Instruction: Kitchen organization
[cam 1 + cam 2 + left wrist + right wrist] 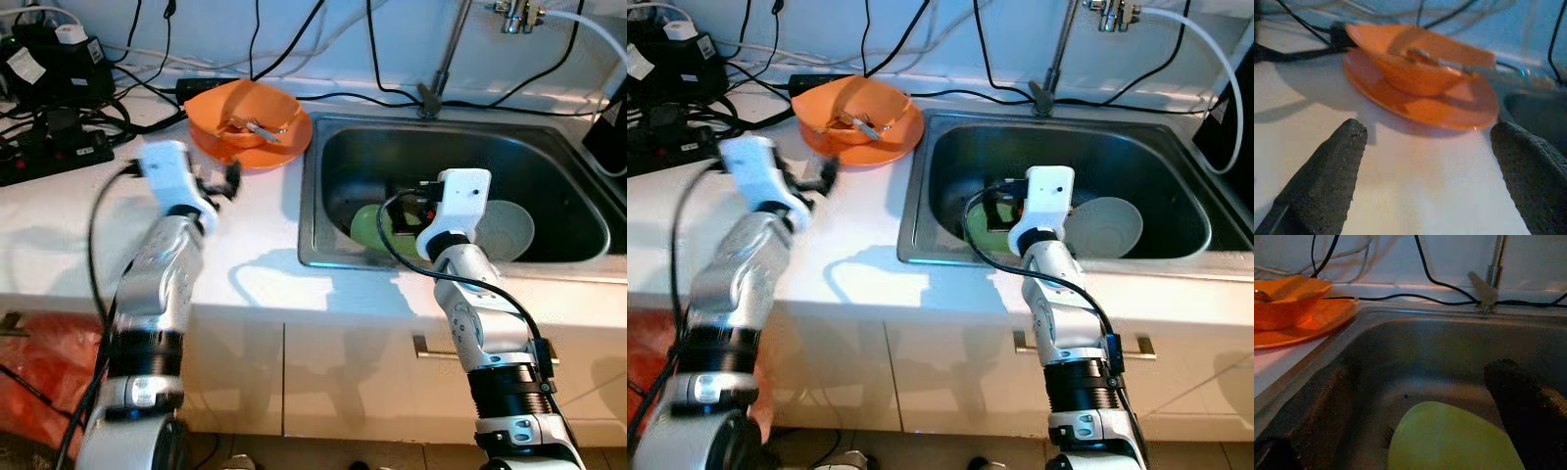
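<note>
Worktop (245, 264), white, carrying one steel sink (313, 196) set into its right half and one orange plate (284, 147) just beside the sink's back-left corner. One orange bowl (230, 110) sits on the plate, tilted, with metal utensils (260, 125) lying inside it. Inside the sink lie two dishes: one green plate (367, 227) toward the front-left of the basin and one grey plate (509, 230) to its right; a dark item between them cannot be made out. One tap (446, 54) rises at the sink's back edge, and black cables (284, 59) run along the worktop's back edge to a power strip (49, 157) at the back-left corner. Left gripper (1425, 147) hovers above bare worktop in front of the orange plate, fingers (1327, 171) spread wide and holding nothing. Right gripper (1415, 396) hangs over the sink's front-left part, above the green plate, fingers (1518, 387) likewise wide apart and empty. Bare worktop lies between the left gripper and the sink's left rim.
</note>
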